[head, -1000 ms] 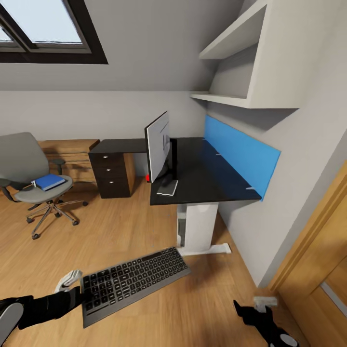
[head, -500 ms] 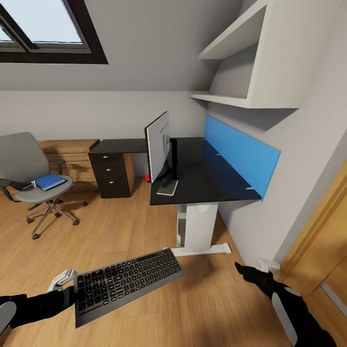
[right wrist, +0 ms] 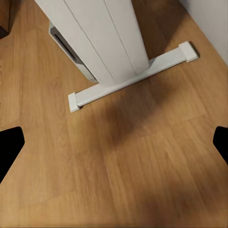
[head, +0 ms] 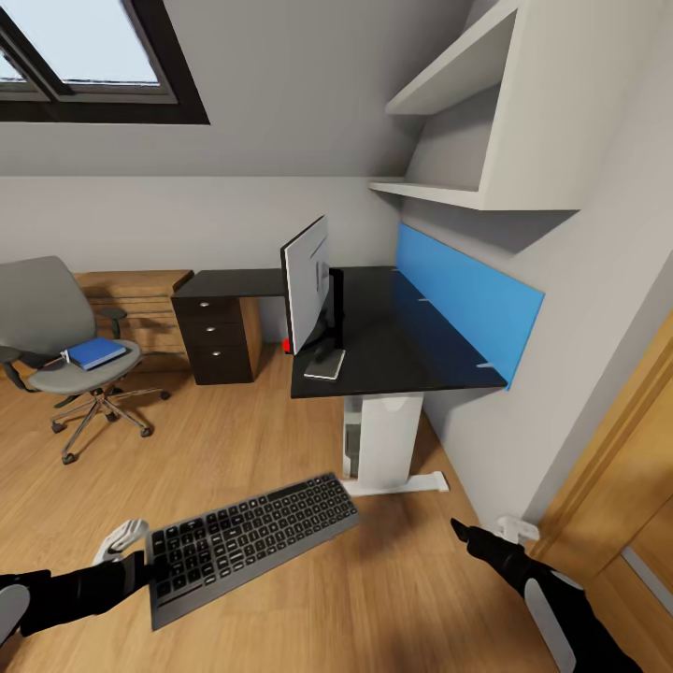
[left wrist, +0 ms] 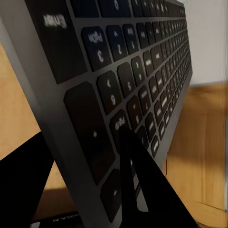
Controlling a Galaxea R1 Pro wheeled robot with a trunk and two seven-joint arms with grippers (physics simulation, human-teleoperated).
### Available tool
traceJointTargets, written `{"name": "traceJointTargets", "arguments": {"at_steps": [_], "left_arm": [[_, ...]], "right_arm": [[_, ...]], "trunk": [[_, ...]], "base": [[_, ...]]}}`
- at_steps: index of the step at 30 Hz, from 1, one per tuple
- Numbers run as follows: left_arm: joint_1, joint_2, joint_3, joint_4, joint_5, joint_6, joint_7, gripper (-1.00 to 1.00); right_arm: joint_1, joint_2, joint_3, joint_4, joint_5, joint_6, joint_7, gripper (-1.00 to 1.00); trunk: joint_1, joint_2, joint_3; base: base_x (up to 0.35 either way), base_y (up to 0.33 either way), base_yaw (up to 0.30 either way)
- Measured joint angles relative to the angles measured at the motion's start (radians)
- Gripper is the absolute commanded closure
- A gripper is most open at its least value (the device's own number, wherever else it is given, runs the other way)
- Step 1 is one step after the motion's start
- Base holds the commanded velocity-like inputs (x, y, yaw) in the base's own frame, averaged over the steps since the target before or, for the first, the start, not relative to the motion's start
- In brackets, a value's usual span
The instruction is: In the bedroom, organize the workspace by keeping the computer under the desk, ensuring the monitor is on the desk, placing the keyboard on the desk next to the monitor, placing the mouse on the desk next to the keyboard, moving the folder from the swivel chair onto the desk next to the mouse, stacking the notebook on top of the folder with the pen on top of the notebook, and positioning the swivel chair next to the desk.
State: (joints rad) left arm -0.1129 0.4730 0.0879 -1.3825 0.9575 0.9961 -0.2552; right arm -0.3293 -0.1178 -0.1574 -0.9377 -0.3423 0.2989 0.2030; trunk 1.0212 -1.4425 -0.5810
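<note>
Left tool [head: 140,556] clamped on end of flat black keyboard [head: 252,546]; long axis points up-right toward black worktop [head: 393,336], ahead and above. Right tool [right wrist: 114,142] fingers apart, empty.

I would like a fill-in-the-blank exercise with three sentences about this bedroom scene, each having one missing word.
1. The left claw holds the long black keyboard by its short ____.
2. The bright-blue rectangular folder lies on the grey padded swivel chair's ____.
3. The thin black flat monitor stands on the black-topped ____.

Missing words: end; seat; desk
</note>
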Motion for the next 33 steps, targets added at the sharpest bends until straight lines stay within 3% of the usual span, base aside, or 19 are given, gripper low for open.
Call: {"name": "traceJointTargets", "arguments": {"at_steps": [4,7,12,33], "left_arm": [[0.000,0.000,0.022,0.000,0.010,-0.001,0.000,1.00],[0.000,-0.003,0.063,0.001,0.015,-0.001,0.001,1.00],[0.000,-0.005,0.087,0.016,0.018,0.000,0.001,1.00],[0.000,-0.012,0.096,0.025,0.018,-0.004,0.009,1.00]], "right_arm": [[0.000,0.005,0.000,0.003,-0.001,-0.001,0.000,-1.00],[0.000,0.007,0.000,0.004,-0.001,-0.002,0.001,-1.00],[0.000,0.008,0.000,0.005,-0.002,-0.002,0.001,-1.00],[0.000,0.011,-0.001,0.009,-0.001,-0.002,0.007,-1.00]], "trunk": [[0.000,0.000,0.000],[0.000,0.000,0.000],[0.000,0.000,0.000],[0.000,0.000,0.000]], "base": [[0.000,0.000,0.000],[0.000,0.000,0.000],[0.000,0.000,0.000],[0.000,0.000,0.000]]}}
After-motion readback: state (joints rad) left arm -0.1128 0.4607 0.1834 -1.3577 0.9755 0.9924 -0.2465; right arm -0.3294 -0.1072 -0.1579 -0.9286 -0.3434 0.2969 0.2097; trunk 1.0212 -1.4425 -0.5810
